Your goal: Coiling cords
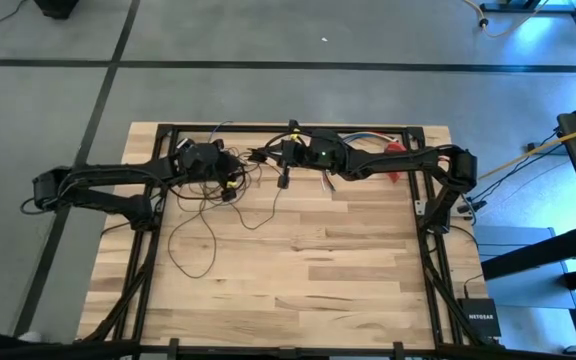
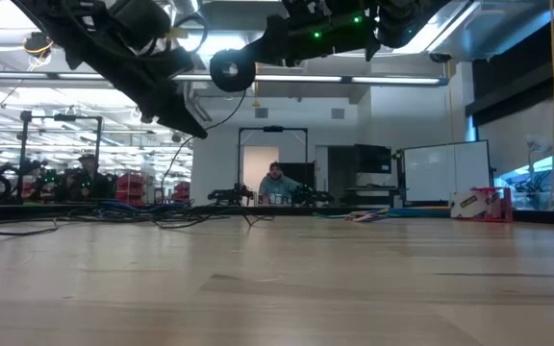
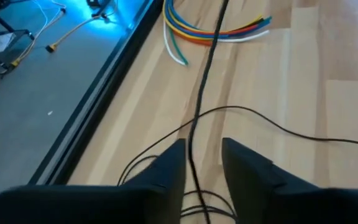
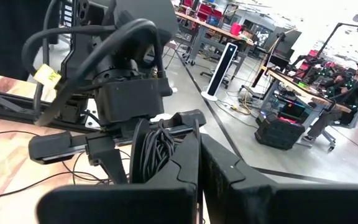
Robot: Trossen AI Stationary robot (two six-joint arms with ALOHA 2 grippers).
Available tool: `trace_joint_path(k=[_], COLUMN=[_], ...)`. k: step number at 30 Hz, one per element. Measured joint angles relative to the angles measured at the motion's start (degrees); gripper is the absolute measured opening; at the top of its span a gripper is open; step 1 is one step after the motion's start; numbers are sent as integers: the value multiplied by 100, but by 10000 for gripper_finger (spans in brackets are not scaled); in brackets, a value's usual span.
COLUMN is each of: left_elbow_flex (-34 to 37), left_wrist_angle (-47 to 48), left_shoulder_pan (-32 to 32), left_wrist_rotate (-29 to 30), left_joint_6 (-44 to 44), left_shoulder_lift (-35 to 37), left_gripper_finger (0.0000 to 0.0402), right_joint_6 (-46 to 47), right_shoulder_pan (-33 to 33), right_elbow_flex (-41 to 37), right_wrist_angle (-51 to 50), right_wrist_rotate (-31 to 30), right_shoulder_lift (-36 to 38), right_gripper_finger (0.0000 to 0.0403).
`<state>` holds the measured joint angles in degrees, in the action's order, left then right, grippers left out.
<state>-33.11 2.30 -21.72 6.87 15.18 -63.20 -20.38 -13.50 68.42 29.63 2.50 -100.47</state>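
1. Above the far edge of the tabletop (image 1: 308, 270), your two arms meet, raised off the wood. The left tool (image 3: 204, 165) has its fingers apart with a strand of the cords (image 3: 197, 124) running between them; you cannot yet call that a grip.
2. Your right tool (image 4: 199, 155) has its fingers pressed together, and a wound bundle of the cord (image 4: 151, 152) hangs right against them. The small round black shape at its fingers in the low view is that bundle.
3. The rest of the wire lies in loose loops (image 1: 203, 215) on the wood below the left arm, toward the left side.
4. If the left fingers close off-centre, the thin strand could slip out and your next wrap would come up empty.
5. Pulling slack fast could knot the loose loops, or drag them over the multicoloured wires (image 3: 210, 31) at the far edge.
6. A tug against the right tool might loosen the bundle it has gathered.
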Motion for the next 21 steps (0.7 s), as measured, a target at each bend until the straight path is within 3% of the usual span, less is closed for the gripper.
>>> trace_joint_path(k=[7, 14, 21], left_elbow_flex=[1, 1, 1], left_wrist_angle=[-24, 25, 62], left_shoulder_pan=[-12, -10, -12], left_wrist_rotate=[-1, 430, 458], left_joint_6=[80, 200, 258], left_shoulder_lift=[0, 92, 328], left_gripper_finger=[9, 6, 2], right_joint_6=[31, 46, 48], right_shoulder_pan=[2, 2, 2], right_elbow_flex=[0, 0, 0], right_wrist_angle=[24, -15, -13], right_wrist_rotate=[2, 2, 57], right_shoulder_lift=[0, 0, 0], right_gripper_finger=[9, 9, 9])
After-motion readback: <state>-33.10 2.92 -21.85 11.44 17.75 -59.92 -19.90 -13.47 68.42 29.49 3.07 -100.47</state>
